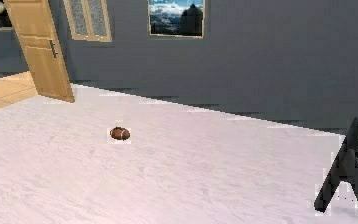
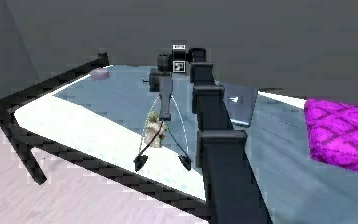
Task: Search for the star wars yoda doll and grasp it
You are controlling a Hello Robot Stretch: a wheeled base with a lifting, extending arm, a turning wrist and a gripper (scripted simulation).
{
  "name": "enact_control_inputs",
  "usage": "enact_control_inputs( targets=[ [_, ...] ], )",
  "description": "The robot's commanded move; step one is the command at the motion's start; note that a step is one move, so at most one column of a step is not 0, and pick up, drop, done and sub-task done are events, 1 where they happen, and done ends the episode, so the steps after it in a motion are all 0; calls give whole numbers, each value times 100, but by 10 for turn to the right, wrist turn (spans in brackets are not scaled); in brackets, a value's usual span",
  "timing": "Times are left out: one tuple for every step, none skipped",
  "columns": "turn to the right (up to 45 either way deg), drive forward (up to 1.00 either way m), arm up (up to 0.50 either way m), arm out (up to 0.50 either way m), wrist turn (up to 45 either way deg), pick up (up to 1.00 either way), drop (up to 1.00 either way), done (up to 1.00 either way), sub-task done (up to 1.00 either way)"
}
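the forward view's top edge cuts the door [image 1: 42, 45], window [image 1: 88, 18] and wall picture [image 1: 177, 17]; its right edge cuts a black bed frame [image 1: 345, 165]. a brown blob [image 1: 120, 133] is too small to name, as is the pale figure [image 2: 157, 125] at the gripper [image 2: 164, 150]; whether it is held cannot be told. the arm [image 2: 222, 130] half hides a dark flat thing [image 2: 239, 105]

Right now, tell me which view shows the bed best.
The arm side view: the bed spreads across it, with its black frame, pale cover and a purple pillow. The forward view catches a dark frame corner at its right edge.
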Motion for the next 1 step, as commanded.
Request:
enact_control_inputs(
  targets=[
    [0,0,0,0,450,0,0,0,0]
  ],
)
